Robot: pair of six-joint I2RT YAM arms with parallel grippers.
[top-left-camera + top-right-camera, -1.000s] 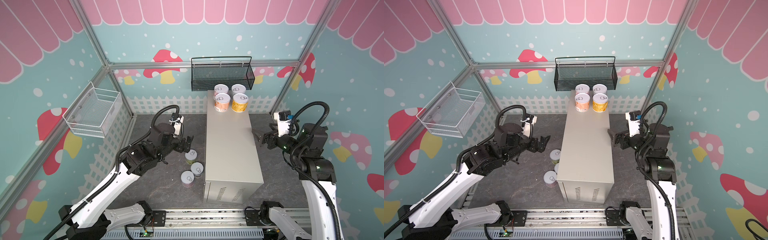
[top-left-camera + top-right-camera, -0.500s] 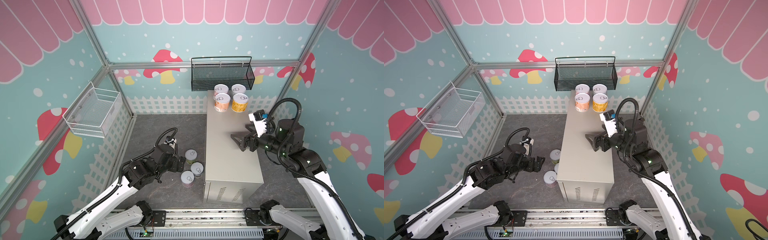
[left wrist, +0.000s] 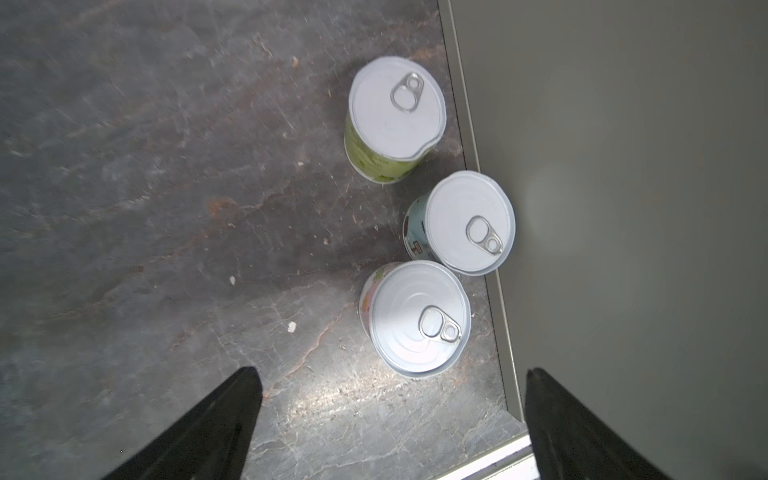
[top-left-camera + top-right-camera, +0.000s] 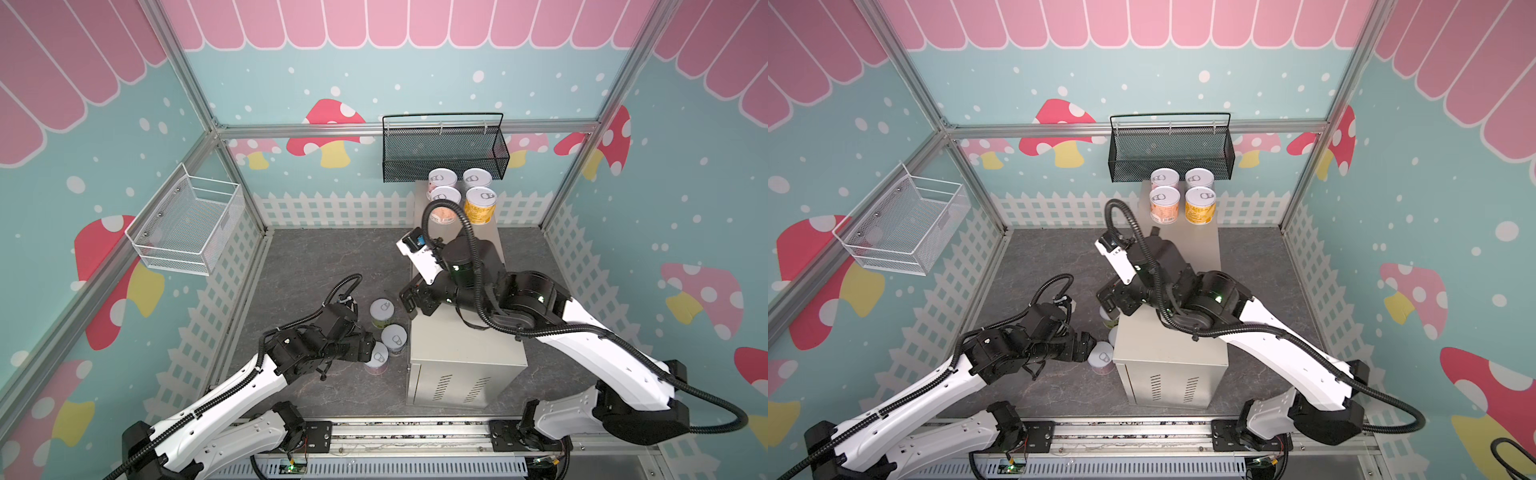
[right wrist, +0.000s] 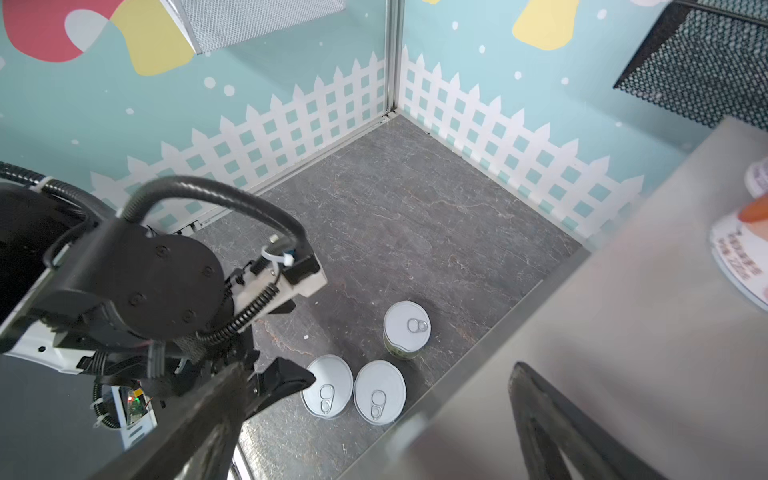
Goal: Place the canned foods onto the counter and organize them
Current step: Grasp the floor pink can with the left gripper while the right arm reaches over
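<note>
Landmark: tall beige-grey metal counter [image 4: 465, 345], vent slits on its near end, standing on the dark grey stone-pattern floor [image 4: 316, 266].
Cans on counter: four short cylindrical cans [image 4: 1199, 178] with silver pull-tab lids stand upright in a two-by-two block at the counter's far end. The nearer pair are the pink-orange can [image 4: 1165, 205] and the yellow can [image 4: 1200, 205].
Cans off counter: three stand upright on the floor along the counter's long side facing the left arm [image 4: 232, 395]. These are the green-labelled can [image 3: 395, 116], the white-blue can [image 3: 469, 222] just beside the counter wall, and the pale pink can [image 3: 419, 318] close to it.
Left arm pose: stretched low over the floor, wrist tilted steeply down toward the floor cans.
Left gripper [image 3: 392, 376]: jaws spread wide, nothing between them. The pale pink can sits just ahead of the fingertips [image 3: 245, 382].
Right arm [image 4: 582, 332] pose: reaches diagonally across the counter top, wrist over the edge above the floor cans.
Right gripper [image 4: 409, 301]: jaws spread wide, empty, tilted down past the counter edge.
</note>
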